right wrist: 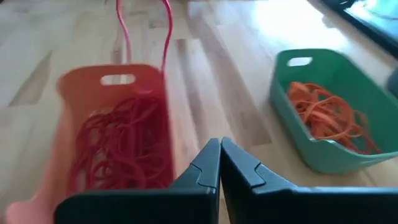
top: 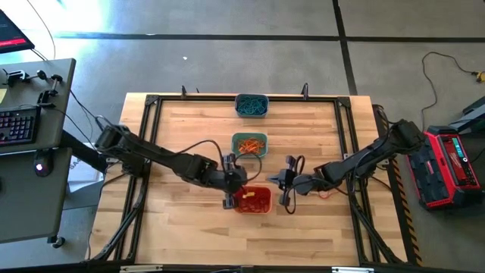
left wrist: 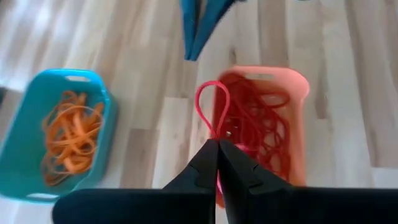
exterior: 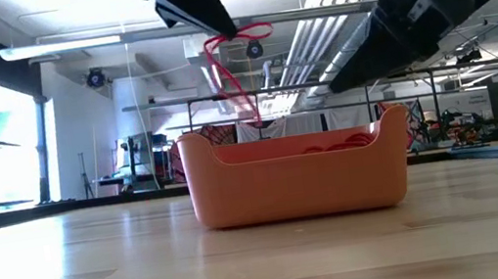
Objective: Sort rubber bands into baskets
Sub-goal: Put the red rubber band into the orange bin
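Near the table's front stands the orange basket (top: 258,200) (exterior: 297,180), full of red rubber bands (left wrist: 261,127). My left gripper (top: 229,196) (left wrist: 217,146) hangs above the basket's left end, shut on one red rubber band (exterior: 237,74). My right gripper (top: 283,182) (right wrist: 219,144) is shut on nothing and stays just right of the basket. Behind it, the teal-green basket (top: 250,144) (right wrist: 336,112) holds orange bands. At the far edge, the grey-blue basket (top: 251,105) holds blue-teal bands. My left gripper pinches the red rubber band between its two fingertips (left wrist: 210,155), coming slanting down from the table's left. A loop of the band (left wrist: 211,106) sticks out past the tips. The band hangs slack below the fingers, its lower end (exterior: 252,114) near the basket's rim.
Black metal rails frame the wooden table top (top: 189,235). Bare wood lies in front of the orange basket and to its left. A red and black case (top: 451,167) stands beside the table's right edge, and a desk with a keyboard (top: 19,125) beside its left.
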### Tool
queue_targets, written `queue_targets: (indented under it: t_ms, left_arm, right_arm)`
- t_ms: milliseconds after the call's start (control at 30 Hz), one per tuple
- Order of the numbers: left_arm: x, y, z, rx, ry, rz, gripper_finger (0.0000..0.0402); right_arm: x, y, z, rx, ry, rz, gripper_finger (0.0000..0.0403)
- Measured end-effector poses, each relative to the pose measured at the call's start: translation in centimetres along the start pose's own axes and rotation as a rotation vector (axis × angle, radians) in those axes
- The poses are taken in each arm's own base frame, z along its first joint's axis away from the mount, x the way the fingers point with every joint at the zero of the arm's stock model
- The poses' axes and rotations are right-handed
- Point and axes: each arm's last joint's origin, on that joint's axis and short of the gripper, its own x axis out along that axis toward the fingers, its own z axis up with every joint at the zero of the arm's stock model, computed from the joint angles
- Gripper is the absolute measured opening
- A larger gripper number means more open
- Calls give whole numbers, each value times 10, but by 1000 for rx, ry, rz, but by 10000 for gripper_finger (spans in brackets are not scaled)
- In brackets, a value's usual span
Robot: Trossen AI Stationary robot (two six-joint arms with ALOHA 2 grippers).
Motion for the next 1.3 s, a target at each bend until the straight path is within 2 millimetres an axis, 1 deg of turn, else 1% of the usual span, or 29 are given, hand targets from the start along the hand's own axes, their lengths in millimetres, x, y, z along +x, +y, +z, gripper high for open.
queue_targets:
  t_ms: [200, 433, 567, 833, 1133, 1300]
  left_arm:
    - [13, -6, -1, 21, 26, -55, 0]
    - [26, -11, 1, 28, 11, -108, 0]
    - [41, -16, -2, 42, 23, -123, 0]
    - [64, -24, -6, 58, 39, -241, 0]
    - [76, -28, -8, 99, 41, -283, 0]
    - [81, -24, -10, 96, 58, -260, 0]
  right_arm:
    - [-5, 4, 4, -44, -4, 121, 0]
    - [-26, 5, 9, -84, 1, 147, 0]
    - [-36, 4, 10, -77, 15, 154, 0]
    - [-41, 7, 5, -74, 55, 154, 0]
    - [-42, 8, 2, -73, 78, 153, 0]
    - [-43, 8, -1, -91, 102, 157, 0]
